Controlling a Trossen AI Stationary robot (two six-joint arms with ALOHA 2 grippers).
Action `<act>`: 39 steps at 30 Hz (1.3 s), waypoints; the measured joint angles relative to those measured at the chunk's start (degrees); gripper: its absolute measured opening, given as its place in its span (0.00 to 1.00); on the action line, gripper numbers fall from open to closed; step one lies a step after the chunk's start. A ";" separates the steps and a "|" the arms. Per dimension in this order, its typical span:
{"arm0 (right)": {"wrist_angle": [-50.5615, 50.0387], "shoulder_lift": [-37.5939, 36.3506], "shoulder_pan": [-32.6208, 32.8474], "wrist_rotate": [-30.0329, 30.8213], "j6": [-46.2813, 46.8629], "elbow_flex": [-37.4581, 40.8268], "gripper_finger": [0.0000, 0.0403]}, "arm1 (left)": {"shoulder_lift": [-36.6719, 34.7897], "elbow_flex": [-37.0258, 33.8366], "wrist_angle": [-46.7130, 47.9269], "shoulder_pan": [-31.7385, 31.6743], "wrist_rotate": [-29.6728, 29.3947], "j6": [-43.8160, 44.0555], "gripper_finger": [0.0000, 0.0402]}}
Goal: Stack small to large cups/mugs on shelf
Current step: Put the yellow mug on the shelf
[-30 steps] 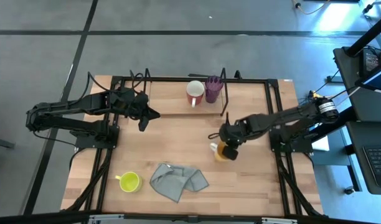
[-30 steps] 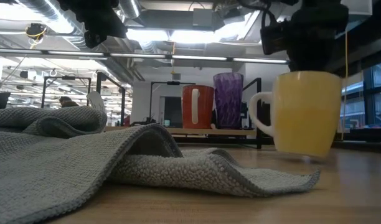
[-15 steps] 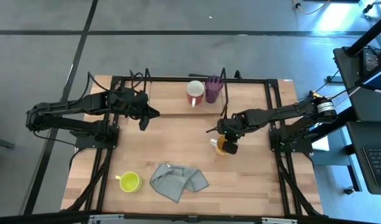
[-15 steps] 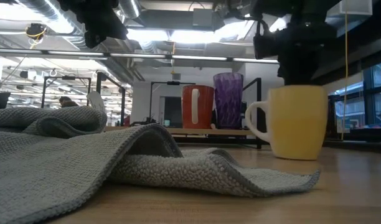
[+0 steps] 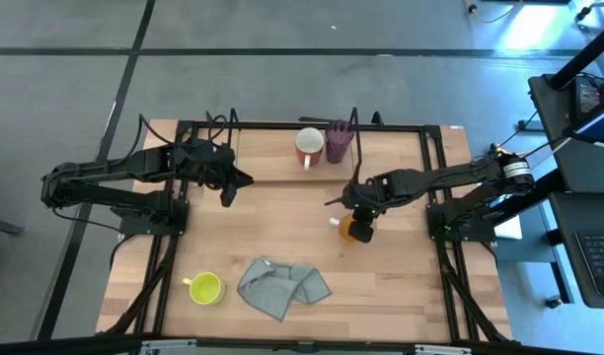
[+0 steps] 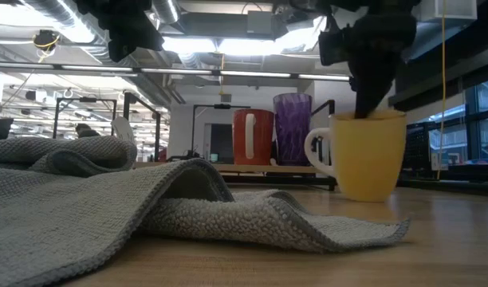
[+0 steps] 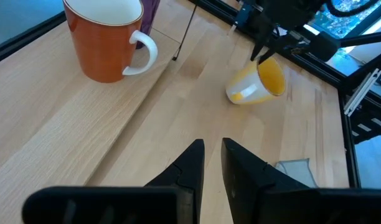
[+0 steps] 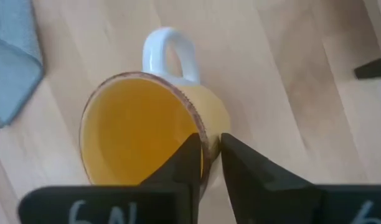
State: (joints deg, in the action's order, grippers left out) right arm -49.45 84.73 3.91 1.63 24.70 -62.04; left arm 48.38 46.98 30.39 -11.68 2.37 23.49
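My right gripper (image 5: pixel 359 210) is slightly open at the rim of a yellow-orange mug (image 5: pixel 356 230) with a white handle, on the table's right half, just in front of the shelf (image 5: pixel 282 166). The shelf is a low black wire rack with a wooden base. A red-orange mug with a white inside (image 5: pixel 309 148) and a purple tumbler (image 5: pixel 338 141) stand on its right part. A yellow-green mug (image 5: pixel 205 288) stands near the front left. My left gripper (image 7: pixel 213 152) is shut and empty, raised over the shelf's left end (image 5: pixel 238 183). My right gripper loosely straddles the mug's wall at the rim (image 8: pixel 192 112), about a quarter turn round from the handle (image 8: pixel 172 53). One finger is inside and one outside. The fingers (image 6: pixel 370 100) point down from above. The mug stands upright; I cannot tell whether its base touches the table.
A crumpled grey cloth (image 5: pixel 282 286) lies near the front edge, right of the yellow-green mug. A larger black frame of rails (image 5: pixel 435 177) runs around the table top. The shelf's left part (image 5: pixel 263 158) is bare wood.
My right gripper has carried the yellow-orange mug toward the table's far edge and a little left, toward the shelf. The mug was tilted a second ago and now stands upright.
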 joint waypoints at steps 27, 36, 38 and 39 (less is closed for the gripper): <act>-1.76 0.02 -3.16 4.79 -1.47 0.59 0.18 | 0.00 0.00 1.05 -0.02 0.70 -0.07 0.12; -7.41 0.02 -3.70 4.85 -0.48 0.61 0.18 | 0.00 0.00 2.16 -0.02 0.70 -1.03 0.12; -7.20 0.02 -3.70 4.85 0.57 0.61 0.18 | 0.00 0.00 2.16 -0.02 0.70 -1.22 0.12; -7.20 0.02 -3.70 4.86 0.85 0.60 0.18 | 0.00 0.00 2.16 -0.02 0.70 -1.26 0.12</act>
State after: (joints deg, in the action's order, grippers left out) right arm -56.65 84.75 0.21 6.48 25.54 -61.44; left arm 48.38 46.98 32.56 -11.70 3.07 22.23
